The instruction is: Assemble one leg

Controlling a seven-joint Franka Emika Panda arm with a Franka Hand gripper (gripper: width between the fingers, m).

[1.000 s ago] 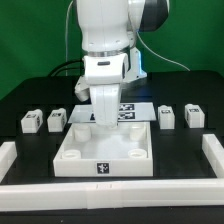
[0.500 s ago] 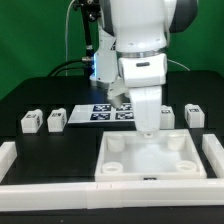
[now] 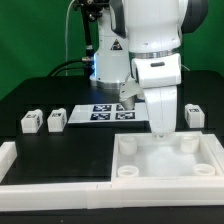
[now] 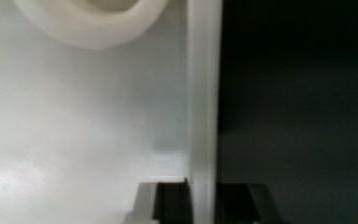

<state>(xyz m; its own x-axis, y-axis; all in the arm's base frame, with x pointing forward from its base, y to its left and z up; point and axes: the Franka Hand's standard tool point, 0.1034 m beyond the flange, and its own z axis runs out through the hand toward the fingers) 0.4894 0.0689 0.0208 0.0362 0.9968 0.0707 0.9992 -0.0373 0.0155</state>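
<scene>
Exterior view and wrist view, one moment of the assembly. In the exterior view, a leg [image 3: 31,121] and a second leg [image 3: 56,119] are being shown side by side on the black table [image 3: 90,145] at the exterior view's left. A third leg [image 3: 194,116] is being shown at the exterior view's right, behind the far corner of the tray [image 3: 165,180]. All three are lying free, well apart from the gripper [image 3: 160,130], with their tagged faces turned toward the camera. The blocks are so stubby that their long axes cannot be made out. The marker board [image 3: 105,112] is being shown between the two groups.

The gripper is being held down at the tray's far wall. In the wrist view, that thin wall [image 4: 202,100] is being clamped between the dark fingertips [image 4: 163,203] of the gripper [image 4: 202,203], which is closed on it. A round socket [image 4: 96,25] is being shown on the tray [image 4: 87,130] floor, with the table [image 4: 300,100] beyond the wall.
</scene>
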